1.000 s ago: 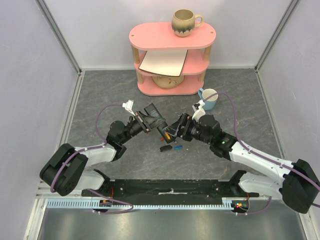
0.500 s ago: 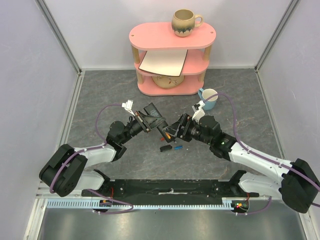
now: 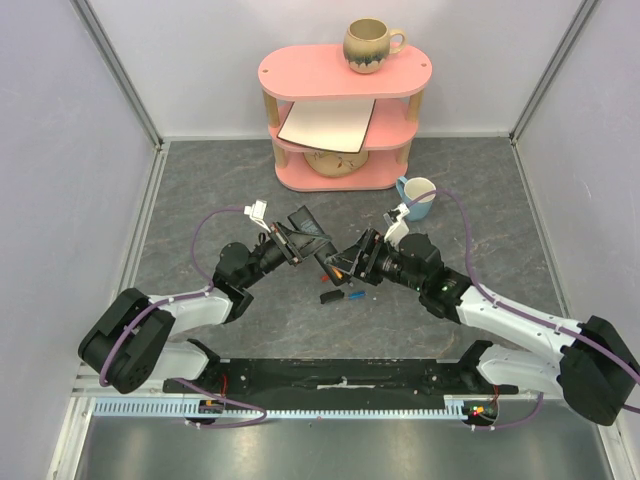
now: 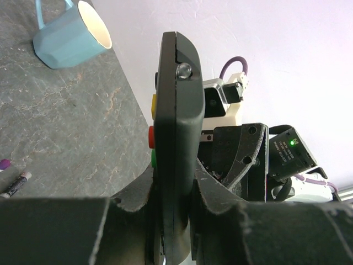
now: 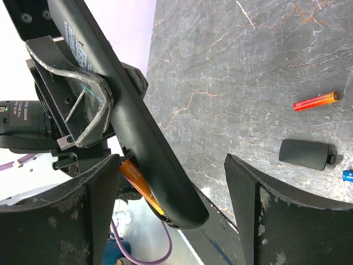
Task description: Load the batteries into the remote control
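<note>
One remote control — in left gripper

White shells are covering the left arm and right arm, black housings are capping their joints, purple cables are looping off both wrists, and the black fingers are showing scuffed grey edges.

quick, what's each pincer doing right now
left pincer: closed on the remote
right pincer: open, its fingers on either side of the remote's end
</note>
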Available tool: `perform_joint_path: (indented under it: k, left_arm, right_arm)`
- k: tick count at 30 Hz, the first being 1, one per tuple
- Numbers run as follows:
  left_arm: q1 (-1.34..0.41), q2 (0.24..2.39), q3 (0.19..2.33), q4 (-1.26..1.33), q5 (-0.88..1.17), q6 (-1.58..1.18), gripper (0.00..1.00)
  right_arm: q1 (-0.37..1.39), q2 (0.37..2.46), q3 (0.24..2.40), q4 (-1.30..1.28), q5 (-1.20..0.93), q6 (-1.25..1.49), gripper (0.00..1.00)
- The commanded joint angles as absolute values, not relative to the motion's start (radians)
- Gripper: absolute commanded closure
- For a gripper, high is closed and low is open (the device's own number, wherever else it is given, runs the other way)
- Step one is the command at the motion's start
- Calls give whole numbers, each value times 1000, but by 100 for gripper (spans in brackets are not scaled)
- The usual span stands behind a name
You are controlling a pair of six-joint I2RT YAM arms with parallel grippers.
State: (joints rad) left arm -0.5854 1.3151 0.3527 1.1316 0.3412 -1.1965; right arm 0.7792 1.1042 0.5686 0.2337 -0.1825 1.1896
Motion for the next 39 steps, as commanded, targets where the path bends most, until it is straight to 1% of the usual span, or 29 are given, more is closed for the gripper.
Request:
perform_joint_path:
  k: [1,11,15,22,24,25,27,28,29,31,35,39]
  left_arm:
    - [-584,1276,382,1235,299,-1173,98]
    - [-583,1272,416,1232,287,-1184,98]
    - [-583,1272,426,1232,285,-1190,98]
    - [-584,1276,448,1230,290,-1200,98]
    - [-583,1278,451,1223,301,-1198,98]
    - [-583,1279,451,1220,305,-1198,98]
    - [-584,1282,440,1200,314,-1190,98]
    - [-584,1282,434,1192,316,-1186,98]
    - [-584,1281,420,1184,316,-1184,98]
    - [-584,1282,400,1178,311,-1184,98]
    - [-584,1282,362,1173,310,-1183,98]
    - [-584,1279,353,1161,313,-1180,98]
  right_arm:
    - [775,1104,534,225,-201,1207,19]
    - [775,1103,499,245,-210,1216,23]
    - [775,1100,483,256,-212,1219,27]
    - [773,1103,468,265,-221,1216,40]
    - [775,1100,475,270,-225,1206,36]
    - [775,1095,483,265,-224,1203,27]
    - [775,1077,517,238,-209,1187,19]
    - [773,1071,531,224,-201,1178,13]
    - [773,1063,563,200,-190,1171,11]
    - [767,1058,597,173,-183,1143,7]
    - [753,1040,675,121,-183,1100,3]
    - [723,997,744,45,-175,1028,2]
